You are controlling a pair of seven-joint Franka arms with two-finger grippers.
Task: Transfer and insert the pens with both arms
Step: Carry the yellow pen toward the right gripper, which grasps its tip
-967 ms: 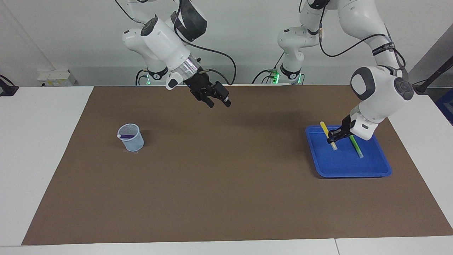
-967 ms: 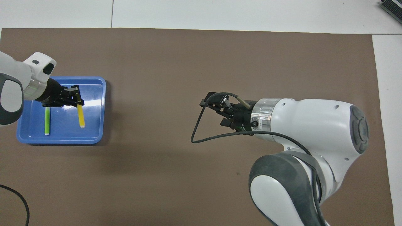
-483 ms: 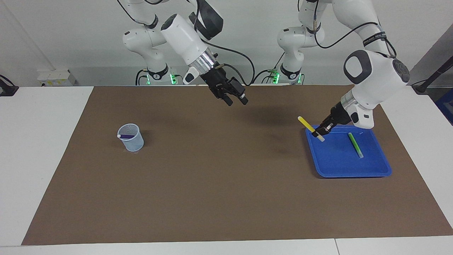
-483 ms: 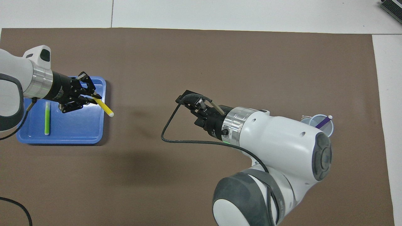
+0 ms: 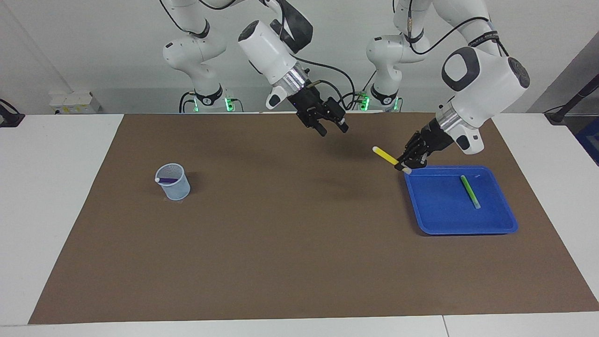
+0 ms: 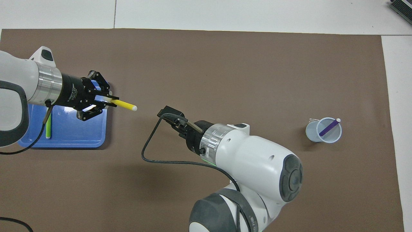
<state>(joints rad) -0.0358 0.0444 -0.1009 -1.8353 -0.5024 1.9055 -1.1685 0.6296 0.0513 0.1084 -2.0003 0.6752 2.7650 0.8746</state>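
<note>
One pen, the purple [image 5: 168, 179], stands in the cup [image 5: 174, 183]; my left pincer [image 5: 405, 162] grips the yellow [image 5: 385, 155] over the tray [image 5: 468, 224] edge, my right [image 5: 333, 128] gapes empty, the green [image 5: 470, 192] waits in the tray.

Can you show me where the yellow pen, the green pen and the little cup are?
yellow pen [image 5: 385, 156]: facing view, middle of its shaft.
green pen [image 5: 469, 191]: facing view, middle of its shaft.
cup [image 5: 176, 188]: facing view, its outer wall.
</note>
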